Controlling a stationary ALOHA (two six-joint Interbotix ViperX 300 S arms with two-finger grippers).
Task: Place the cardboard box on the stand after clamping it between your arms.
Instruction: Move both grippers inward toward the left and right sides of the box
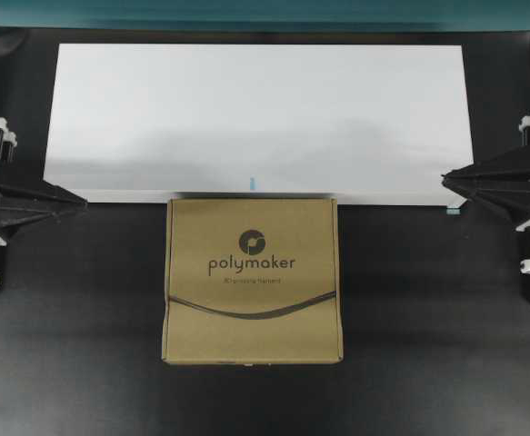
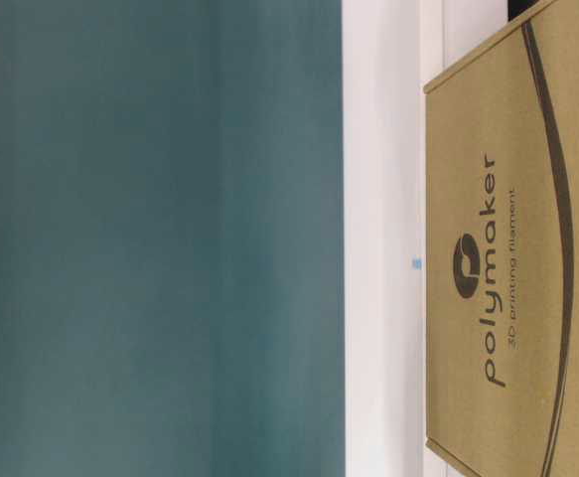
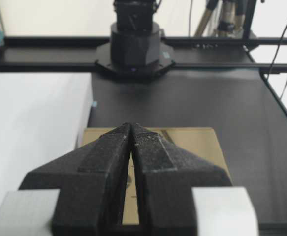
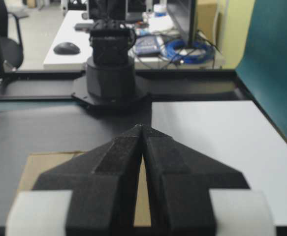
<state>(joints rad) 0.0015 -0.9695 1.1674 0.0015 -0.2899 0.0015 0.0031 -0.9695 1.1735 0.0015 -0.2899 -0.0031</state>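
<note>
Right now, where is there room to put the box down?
The whole top of the white stand is bare, behind the cardboard box. Black table lies open on both sides of the box. It is tight only where the box's back edge meets the stand.

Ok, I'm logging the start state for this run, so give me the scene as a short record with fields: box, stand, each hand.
cardboard box: flat on the black table, logo side up, its far edge against the front edge of the stand, not on it
stand: white platform behind the box, nothing resting on it
left hand: shut, at the left edge of the table, apart from the box
right hand: shut, at the right edge, apart from the box
clamping: not yet begun
</note>
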